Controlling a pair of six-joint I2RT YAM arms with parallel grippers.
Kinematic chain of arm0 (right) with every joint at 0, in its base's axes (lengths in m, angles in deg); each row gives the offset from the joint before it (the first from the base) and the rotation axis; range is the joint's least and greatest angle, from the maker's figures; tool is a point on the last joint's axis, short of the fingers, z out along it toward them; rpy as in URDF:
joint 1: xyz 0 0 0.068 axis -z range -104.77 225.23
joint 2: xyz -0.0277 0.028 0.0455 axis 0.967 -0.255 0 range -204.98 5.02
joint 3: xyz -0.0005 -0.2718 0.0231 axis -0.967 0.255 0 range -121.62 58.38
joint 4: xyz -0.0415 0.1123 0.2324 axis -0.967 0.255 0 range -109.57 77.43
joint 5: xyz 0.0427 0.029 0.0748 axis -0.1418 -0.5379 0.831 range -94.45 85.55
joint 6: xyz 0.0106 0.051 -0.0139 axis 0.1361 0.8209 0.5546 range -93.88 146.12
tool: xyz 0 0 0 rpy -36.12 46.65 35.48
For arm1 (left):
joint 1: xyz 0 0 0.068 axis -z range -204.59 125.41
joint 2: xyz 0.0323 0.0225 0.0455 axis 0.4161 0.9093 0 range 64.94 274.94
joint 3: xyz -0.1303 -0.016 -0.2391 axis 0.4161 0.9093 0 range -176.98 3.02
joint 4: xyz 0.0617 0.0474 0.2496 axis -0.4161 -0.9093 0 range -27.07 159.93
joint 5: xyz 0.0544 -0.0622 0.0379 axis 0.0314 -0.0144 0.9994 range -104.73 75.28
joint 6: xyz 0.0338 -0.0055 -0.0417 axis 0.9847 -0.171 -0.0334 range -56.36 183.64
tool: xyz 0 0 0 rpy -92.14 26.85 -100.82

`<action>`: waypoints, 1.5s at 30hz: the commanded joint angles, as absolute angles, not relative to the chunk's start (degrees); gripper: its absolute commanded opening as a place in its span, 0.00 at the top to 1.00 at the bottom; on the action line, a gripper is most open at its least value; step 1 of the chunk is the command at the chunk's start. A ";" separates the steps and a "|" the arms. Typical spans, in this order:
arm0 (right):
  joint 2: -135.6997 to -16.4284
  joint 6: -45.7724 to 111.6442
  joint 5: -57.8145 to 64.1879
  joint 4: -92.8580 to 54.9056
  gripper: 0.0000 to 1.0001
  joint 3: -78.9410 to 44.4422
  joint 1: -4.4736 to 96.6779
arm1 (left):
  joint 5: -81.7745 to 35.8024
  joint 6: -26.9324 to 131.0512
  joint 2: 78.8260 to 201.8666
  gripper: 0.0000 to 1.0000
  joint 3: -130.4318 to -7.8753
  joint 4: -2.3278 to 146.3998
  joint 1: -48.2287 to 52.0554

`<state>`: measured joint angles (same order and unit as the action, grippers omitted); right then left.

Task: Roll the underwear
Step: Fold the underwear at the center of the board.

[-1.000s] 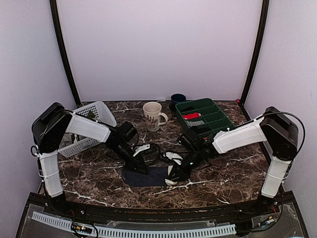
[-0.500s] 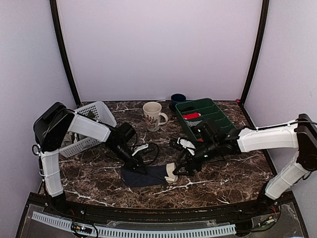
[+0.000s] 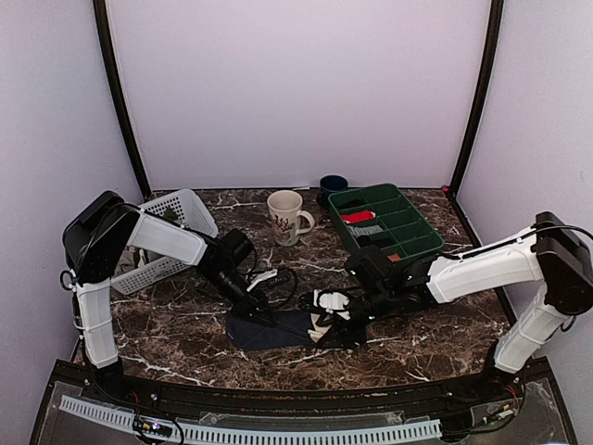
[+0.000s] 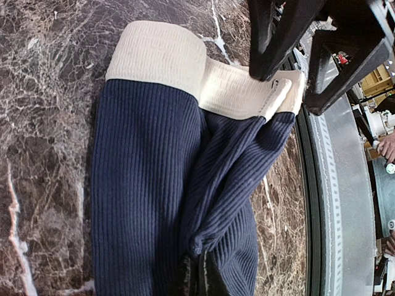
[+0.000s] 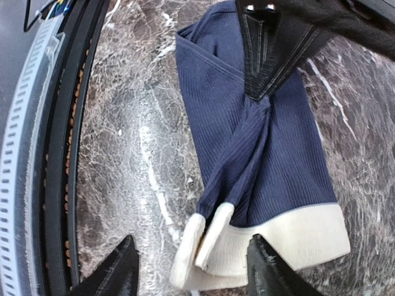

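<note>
Pinching the underwear [image 5: 284, 160] fold, left jaws face right wrist

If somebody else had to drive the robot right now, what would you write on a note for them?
Left gripper: shut, pinching a raised fold of the underwear near its navy end.
Right gripper: open, with one finger on each side of the cream waistband, holding nothing.
Underwear: on the marble table between the arms, one side folded over itself into a strip.
Done: that fold seems made.
Left: no roll has been started. It probably needs rolling from the waistband end toward the pinned end.
</note>
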<state>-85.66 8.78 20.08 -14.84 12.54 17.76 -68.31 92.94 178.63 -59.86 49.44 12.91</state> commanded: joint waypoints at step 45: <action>-110.56 21.99 38.80 5.72 1.00 -6.04 32.10 | -70.79 89.61 169.36 1.00 -60.36 46.16 8.14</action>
<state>-108.28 20.73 41.46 2.12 -5.49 31.79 -69.31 91.34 172.75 -60.03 47.10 11.31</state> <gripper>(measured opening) 0.036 0.026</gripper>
